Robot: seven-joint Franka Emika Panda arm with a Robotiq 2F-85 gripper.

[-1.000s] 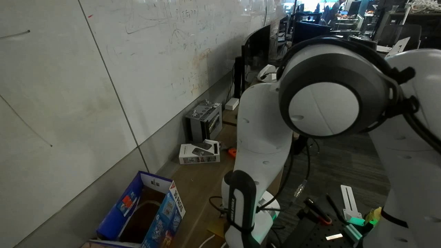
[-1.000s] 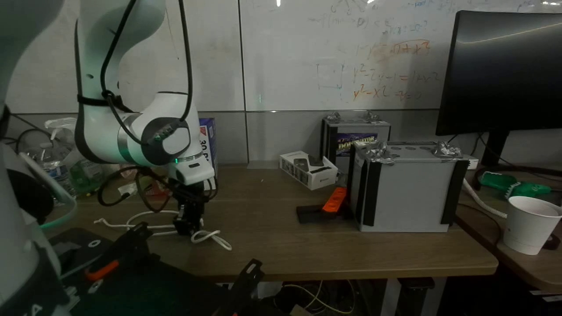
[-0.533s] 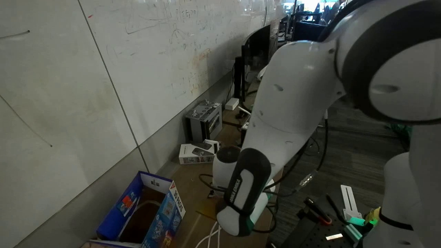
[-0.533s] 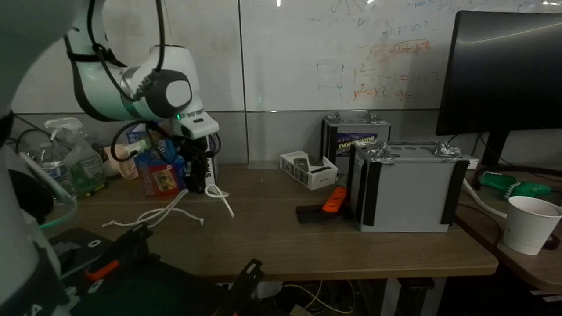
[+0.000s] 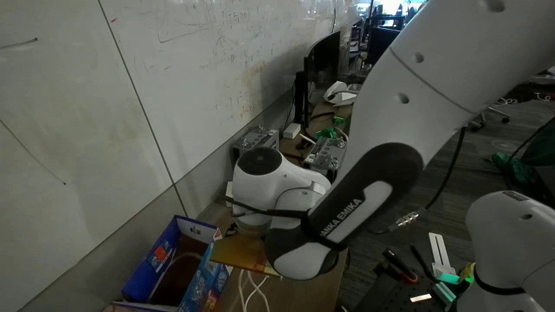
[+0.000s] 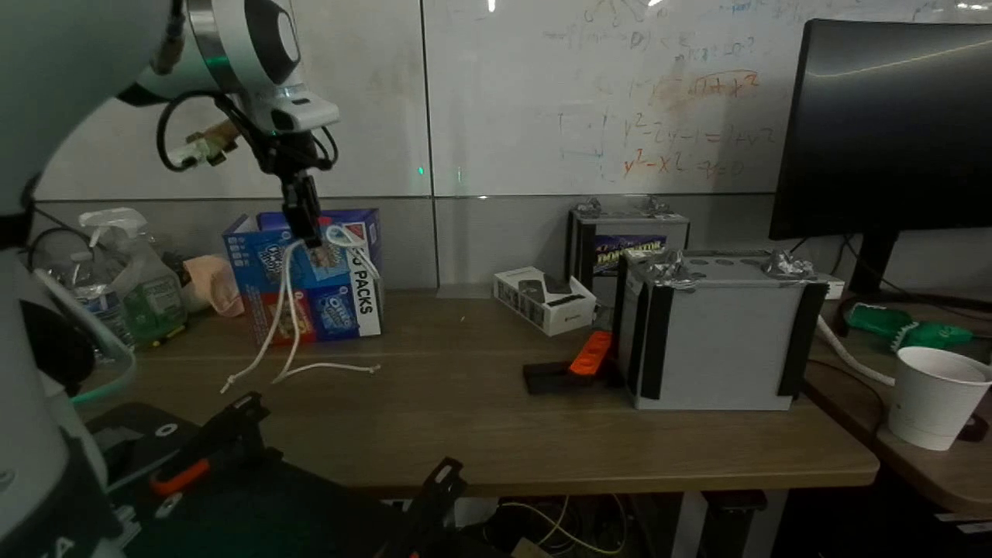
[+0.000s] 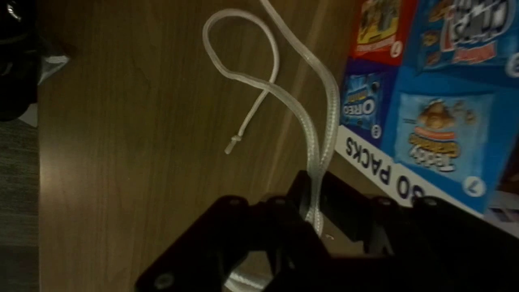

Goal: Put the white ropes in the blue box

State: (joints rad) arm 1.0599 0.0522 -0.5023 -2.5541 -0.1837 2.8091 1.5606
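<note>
1. I see the gripper (image 6: 312, 242) higher than it was a second ago.
2. The white rope (image 6: 286, 273) hangs from it in long strands; earlier most lay along the table (image 6: 465, 434).
3. In an exterior view, the arm (image 6: 232, 50) now hides less of the blue box (image 6: 335, 306).

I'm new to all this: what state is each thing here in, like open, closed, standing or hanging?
White rope: looped, pinched, hanging, one end knotted
Tool: shut on the rope, raised
Blue snack box: upright, open-topped
Monitor: screen dark
White disposable cup: upright, no lid
Spray bottle: upright
</note>
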